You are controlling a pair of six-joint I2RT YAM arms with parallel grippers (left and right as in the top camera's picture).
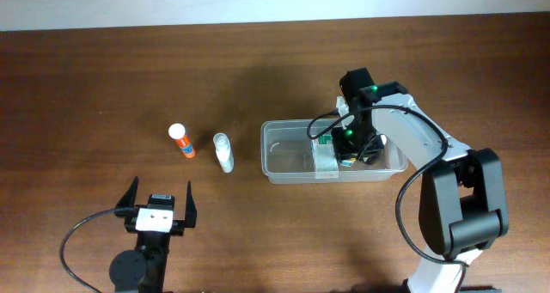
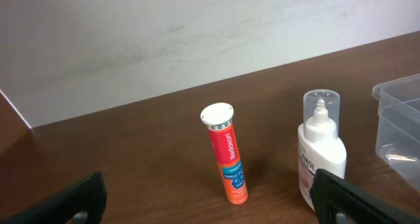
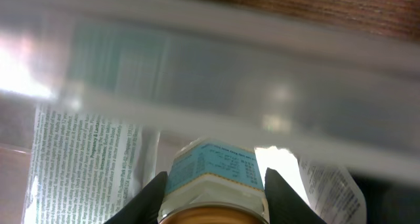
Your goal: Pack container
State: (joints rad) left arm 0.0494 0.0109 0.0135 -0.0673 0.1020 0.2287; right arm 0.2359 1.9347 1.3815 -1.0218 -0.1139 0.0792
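- Well, the container [image 1: 288,160] sits on the brown desk [image 1: 86,87], a clear tub with rounded corners, its long side running left to right.
- The right arm reaches down into the container's right half, and the right end effector [image 1: 348,147] is down inside its walls.
- From the right wrist view, its two dark fingers [image 3: 149,196] are clamped on either side of a small bottle [image 3: 213,175] with a teal and white label; what looks like amber shows just below the label.
- A printed box [image 1: 325,161] lies flat on the container's floor near the middle, and the held bottle is just to the right of it; I can't tell whether the two touch.
- The container's wall runs as a blurred pale band across the top of the right wrist view.
- Left of the container, and apart from it, stands a white bottle [image 2: 320,155] with a clear cap.
- Further left of the container stands an orange tube [image 2: 226,155] with a white lid, leaning a little.
- The left end effector [image 1: 160,200] is on the near side of the desk, well left of the container, with its fingers spread wide and nothing between them.
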